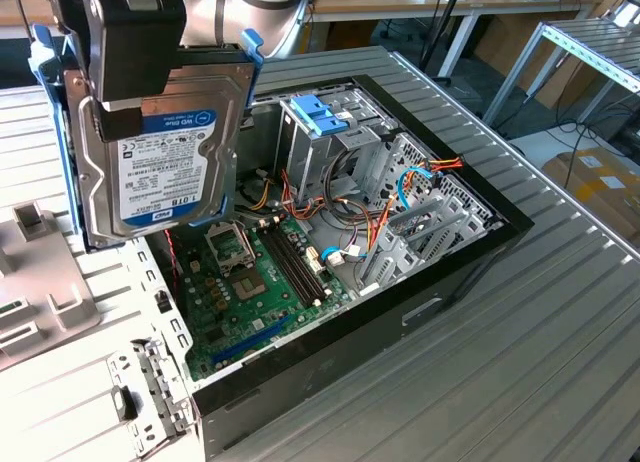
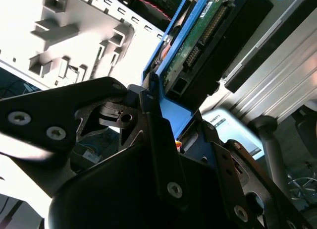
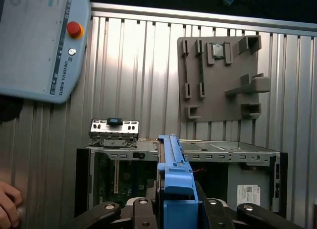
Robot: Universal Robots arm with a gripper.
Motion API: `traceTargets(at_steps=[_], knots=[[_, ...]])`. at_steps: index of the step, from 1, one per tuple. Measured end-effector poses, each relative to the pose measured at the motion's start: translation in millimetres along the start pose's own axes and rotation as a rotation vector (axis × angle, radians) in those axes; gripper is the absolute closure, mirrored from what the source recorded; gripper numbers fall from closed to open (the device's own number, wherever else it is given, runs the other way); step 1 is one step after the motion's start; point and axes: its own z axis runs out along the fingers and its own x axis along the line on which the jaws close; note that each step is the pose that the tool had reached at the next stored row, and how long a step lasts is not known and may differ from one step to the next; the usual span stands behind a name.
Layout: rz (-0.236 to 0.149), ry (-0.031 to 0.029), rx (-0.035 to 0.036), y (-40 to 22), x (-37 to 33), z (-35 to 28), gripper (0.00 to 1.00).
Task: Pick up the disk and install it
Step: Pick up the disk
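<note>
The gripper (image 2: 177, 115) is clamped on the disk (image 1: 165, 157), gripping its flat faces. In the exterior view the disk hangs upright, at ten o'clock from the open computer case (image 1: 340, 342).

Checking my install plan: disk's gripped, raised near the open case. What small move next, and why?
Probably shift toward the drive cage: the hand holds the disk upright, raised at the exterior view's left, apart from the cage inside the case.

Drive cage (image 1: 300, 157), cables (image 1: 370, 222) crowd case (image 1: 350, 342); disk (image 1: 165, 152) clear outside.
</note>
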Motion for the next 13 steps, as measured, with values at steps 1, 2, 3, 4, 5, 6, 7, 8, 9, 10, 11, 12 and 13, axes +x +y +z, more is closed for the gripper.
traceTargets(at_steps=[1,2,3,4,5,6,7,8,9,10,11,12,13], knots=[[0.0,0.0,0.0,-0.1,0.7,0.0,0.63],[0.0,0.0001,-0.0001,-0.2,1.4,0.0,0.63],[0.0,0.0,0.0,-0.3,2.2,0.0,0.63],[0.0,0.0,0.0,-0.4,3.2,0.0,0.63],[0.0,0.0001,0.0,-0.5,3.9,0.0,0.63],[0.0,0.0001,-0.0001,-0.5,4.6,0.0,0.63],[0.0,0.0001,0.0,-0.6,5.3,0.0,0.63],[0.0,0.0,0.0,-0.7,6.4,0.1,0.63],[0.0,0.0001,0.0,-0.9,8.1,0.0,0.63],[0.0,0.0001,0.0,-1.1,9.7,0.0,0.63],[0.0,0.0,0.0,-1.2,10.9,0.1,0.63],[0.0,0.0,0.0,-1.3,12.2,0.1,0.63],[0.0,0.0,-0.0001,-1.5,13.4,0.1,0.63]])
